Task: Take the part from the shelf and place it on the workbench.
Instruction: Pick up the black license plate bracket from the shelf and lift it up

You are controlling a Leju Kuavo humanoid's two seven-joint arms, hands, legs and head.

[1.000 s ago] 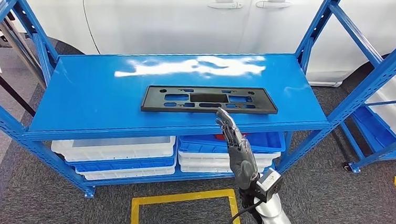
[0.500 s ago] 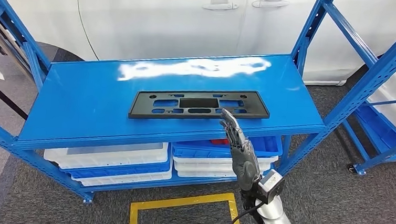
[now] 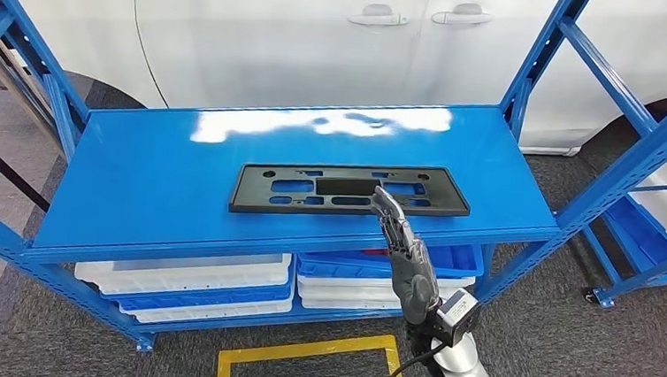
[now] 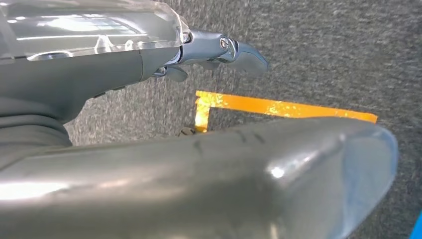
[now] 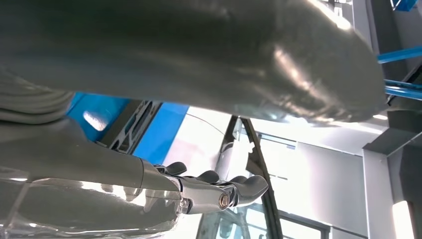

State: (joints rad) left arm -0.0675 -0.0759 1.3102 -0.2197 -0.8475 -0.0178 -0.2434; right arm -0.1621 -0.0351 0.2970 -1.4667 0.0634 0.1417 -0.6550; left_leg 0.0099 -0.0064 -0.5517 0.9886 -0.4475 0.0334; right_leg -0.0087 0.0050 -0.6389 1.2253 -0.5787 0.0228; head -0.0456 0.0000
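Note:
A flat black plastic part point(image 3: 348, 189) with several cut-outs lies lengthwise on the blue shelf top point(image 3: 153, 185), near its front edge. My right hand point(image 3: 405, 251) reaches up from below with straight fingers and holds nothing. Its fingertips point(image 3: 384, 198) sit at the part's front edge, right of its middle; I cannot tell whether they touch it. In the right wrist view the part point(image 5: 132, 127) lies beside the palm. My left hand point(image 4: 99, 64) hangs over the grey carpet, fingers apart and holding nothing.
White and blue bins point(image 3: 191, 276) are stacked on the lower shelf. A white car point(image 3: 323, 28) stands close behind the rack. A second blue rack point(image 3: 656, 220) stands at the right. Yellow tape point(image 3: 301, 350) marks the carpet in front of the shelf.
The camera has shifted a little, so the whole scene has moved. My right hand has barely moved, and its fingertips still overlap the part's front edge.

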